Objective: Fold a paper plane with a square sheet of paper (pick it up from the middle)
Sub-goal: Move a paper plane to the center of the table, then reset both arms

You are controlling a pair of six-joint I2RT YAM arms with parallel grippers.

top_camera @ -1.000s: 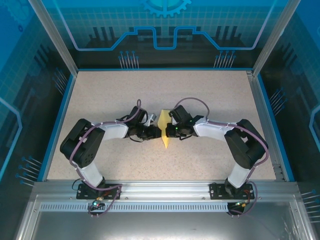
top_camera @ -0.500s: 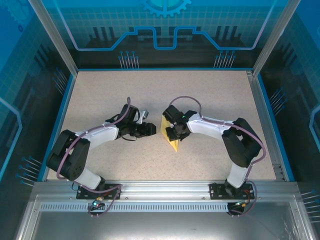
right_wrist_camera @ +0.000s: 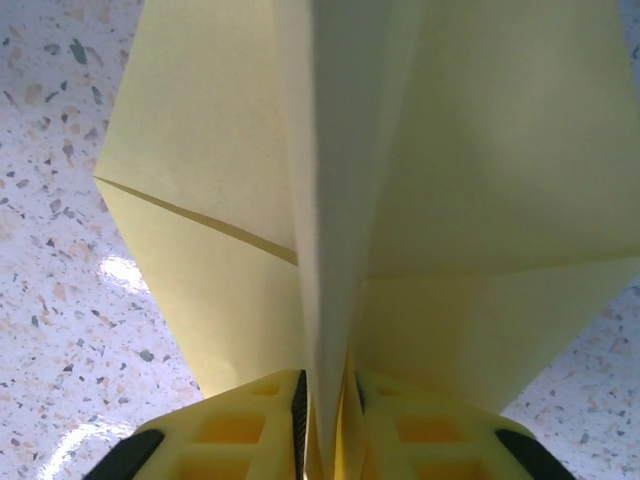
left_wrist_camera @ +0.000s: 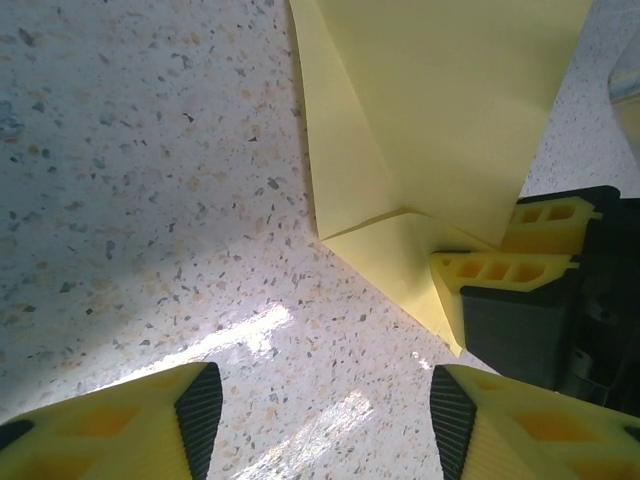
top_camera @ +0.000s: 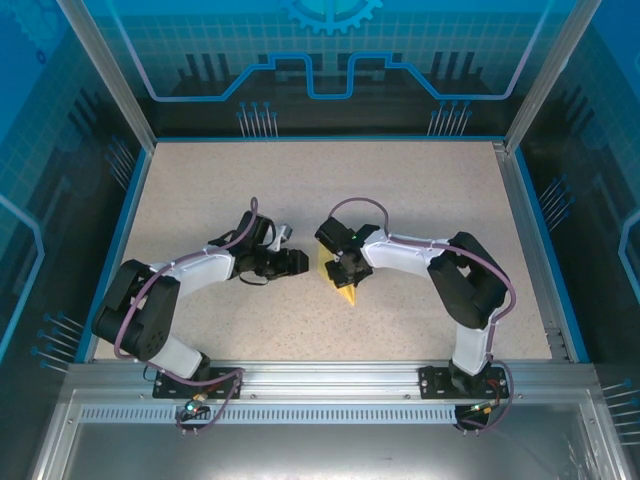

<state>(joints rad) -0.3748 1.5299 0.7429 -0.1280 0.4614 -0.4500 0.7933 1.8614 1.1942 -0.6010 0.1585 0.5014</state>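
Right claw [right_wrist_camera: 326,390] flanks paper plane [right_wrist_camera: 470,150] on speckled table [right_wrist_camera: 50,260]

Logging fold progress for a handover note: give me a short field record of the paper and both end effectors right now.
paper: folded yellow paper sheet, pointed, with diagonal creases
surface: speckled beige tabletop; whether the paper touches it is unclear
left end effector: open, empty, facing the paper, apart from it
right end effector: closed on the paper's raised centre ridge
fold stage: partly folded, not yet a slim dart
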